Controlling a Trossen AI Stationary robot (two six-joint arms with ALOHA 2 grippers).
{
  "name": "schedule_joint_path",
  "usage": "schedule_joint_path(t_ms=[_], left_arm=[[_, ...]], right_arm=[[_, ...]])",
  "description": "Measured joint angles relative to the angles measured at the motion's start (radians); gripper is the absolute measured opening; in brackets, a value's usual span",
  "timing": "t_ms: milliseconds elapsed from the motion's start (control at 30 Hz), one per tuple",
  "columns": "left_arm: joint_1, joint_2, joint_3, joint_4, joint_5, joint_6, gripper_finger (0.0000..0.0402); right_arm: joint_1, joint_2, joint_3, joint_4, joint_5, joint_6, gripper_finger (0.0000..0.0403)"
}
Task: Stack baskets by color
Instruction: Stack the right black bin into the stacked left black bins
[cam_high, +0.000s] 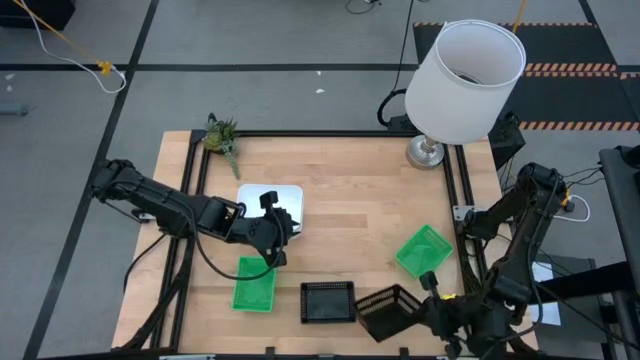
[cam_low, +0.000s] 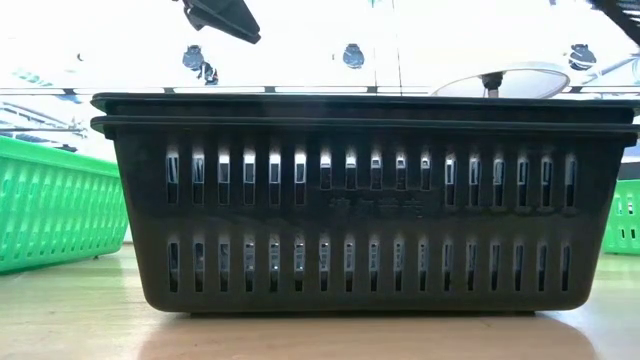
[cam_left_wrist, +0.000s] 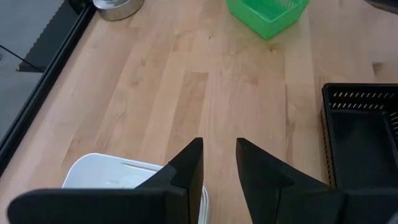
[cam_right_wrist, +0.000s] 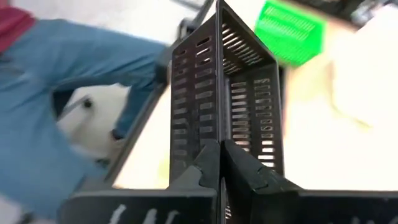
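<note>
My right gripper (cam_high: 428, 298) is shut on a black slotted basket (cam_high: 388, 311) at the table's near right. A second black basket (cam_high: 328, 301) rests flat on its bottom just to its left; it fills the low view (cam_low: 360, 200). One green basket (cam_high: 253, 284) sits near left and another (cam_high: 423, 250) lies at the right. My left gripper (cam_left_wrist: 219, 146) hovers open over the near edge of a white basket (cam_high: 272, 203) with nothing between its fingers. My right gripper pinches one wall of the black basket at its rim (cam_right_wrist: 219, 134) between its two fingers, one finger inside the basket and one outside. The fingers come from the table's near right side, slanting down. The basket is lifted and tilted somewhat, with its opening facing mostly up.
A large white lampshade (cam_high: 467, 78) on a metal base (cam_high: 425, 152) stands at the far right corner. A small green plant sprig (cam_high: 222, 135) lies at the far left. Bare wood lies in the table's middle. A person in blue (cam_right_wrist: 56, 106) stands beyond the near edge.
</note>
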Motion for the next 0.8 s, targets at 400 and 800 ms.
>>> schedule_joint_path(t_ms=[400, 800], left_arm=[[0.0, 0.0, 0.0, 0.0, 0.0, -0.016, 0.0097], [0.0, 0.0, 0.0, -0.008, 0.0, -0.021, 0.0097]], right_arm=[[-0.012, 0.005, 0.005, 0.207, 0.292, -0.233, 0.0], [-0.114, 0.145, 0.005, 0.56, 0.344, -0.494, 0.0]])
